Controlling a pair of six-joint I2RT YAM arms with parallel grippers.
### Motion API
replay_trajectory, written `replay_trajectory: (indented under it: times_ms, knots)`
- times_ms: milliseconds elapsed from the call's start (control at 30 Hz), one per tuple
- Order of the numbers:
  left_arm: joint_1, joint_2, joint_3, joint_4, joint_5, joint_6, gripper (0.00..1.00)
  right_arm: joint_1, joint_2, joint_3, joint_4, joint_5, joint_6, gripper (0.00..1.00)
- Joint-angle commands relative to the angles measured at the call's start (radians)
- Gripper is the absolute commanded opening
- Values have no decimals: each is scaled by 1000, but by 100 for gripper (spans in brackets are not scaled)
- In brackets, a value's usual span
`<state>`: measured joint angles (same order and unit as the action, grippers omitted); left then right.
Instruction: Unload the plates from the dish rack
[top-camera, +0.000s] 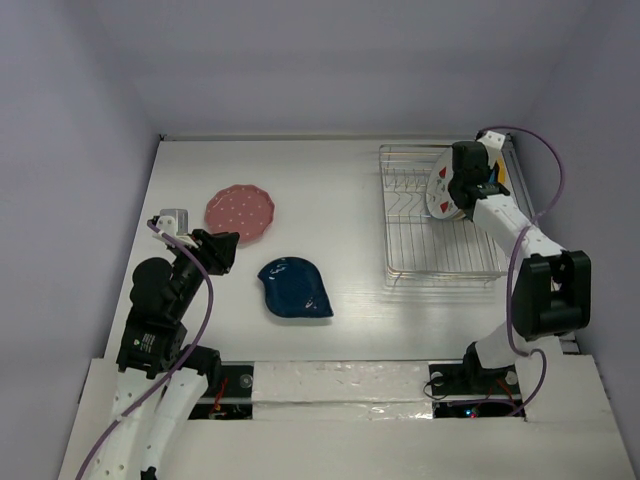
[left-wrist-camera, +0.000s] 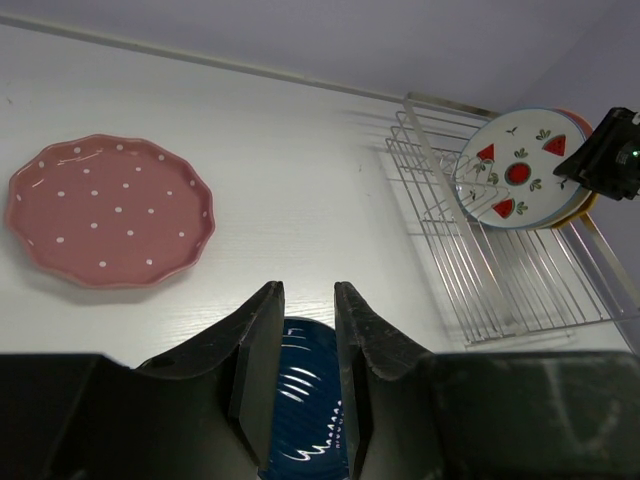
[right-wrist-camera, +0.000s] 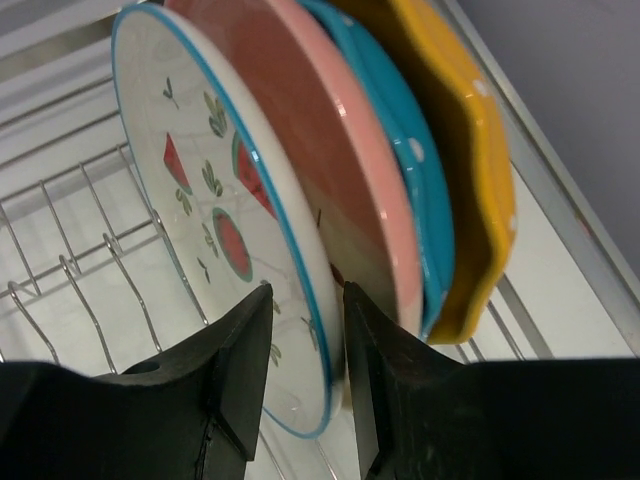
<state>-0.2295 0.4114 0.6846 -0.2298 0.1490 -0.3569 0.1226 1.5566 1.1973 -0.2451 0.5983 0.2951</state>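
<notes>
The step in hand is judged to be the lifting of the white watermelon plate (right-wrist-camera: 215, 215) out of the dish rack (top-camera: 440, 272). The plate stands on edge between the tines at the rack's 1 o'clock corner. It is the front one of four, with the pink-backed plate (right-wrist-camera: 335, 150), the light blue dotted plate (right-wrist-camera: 418, 160) and the yellow-orange plate (right-wrist-camera: 475, 150) packed close behind it.

The right gripper (right-wrist-camera: 308, 345) is set astride the plate's rim, one finger on the decorated face and the other slipped into the gap before the pink-backed plate. Whether the rim is already pinched cannot be told. A firm closure should be confirmed before any lift. The plate should then be drawn straight up along its own plane until the tines are cleared, so that the neighbour is not dragged or tipped. Only after that should it be swung toward 9 o'clock.

The pink dotted scalloped plate (top-camera: 240, 213) lies flat on the table at 10 o'clock, and the dark blue leaf-shaped plate (top-camera: 295, 288) lies just toward 5 o'clock of it. Bare table near these two would serve for setting down. The left gripper (left-wrist-camera: 308, 370) hangs to the left of the blue plate with its fingers slightly apart and nothing between them.
</notes>
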Motion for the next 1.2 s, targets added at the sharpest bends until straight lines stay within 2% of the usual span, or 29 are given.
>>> replay_trajectory:
  times_ms: [0, 67, 100, 167, 200, 433, 600, 967, 1067, 1167]
  knots:
    - [-5, 7, 18, 35, 6, 1, 24, -8, 32, 53, 38, 34, -11, 39]
    - [-5, 6, 18, 35, 4, -1, 24, -8, 42, 62, 35, 41, -16, 37]
    - [-5, 6, 18, 35, 6, -1, 24, -8, 39, 65, 35, 52, -27, 31]
    - [-5, 7, 16, 35, 7, -1, 24, -8, 19, 64, 43, 57, -37, 27]
    - [-5, 7, 16, 35, 11, -1, 24, -8, 8, 64, 47, 58, -51, 20]
    - [-5, 12, 15, 37, 14, -1, 24, 15, -58, 71, 73, 17, -132, 0]
    - [-5, 13, 15, 38, 17, -1, 24, 72, -101, 105, 49, 116, -171, 0]
    - [-5, 18, 13, 41, 23, -1, 24, 149, -279, 186, -19, 163, -175, 0]
    - [-5, 15, 13, 41, 23, -1, 24, 176, -320, 197, -29, 120, -159, 0]
    - [-5, 15, 13, 44, 23, -1, 25, 204, -340, 190, 7, -33, -100, 0]
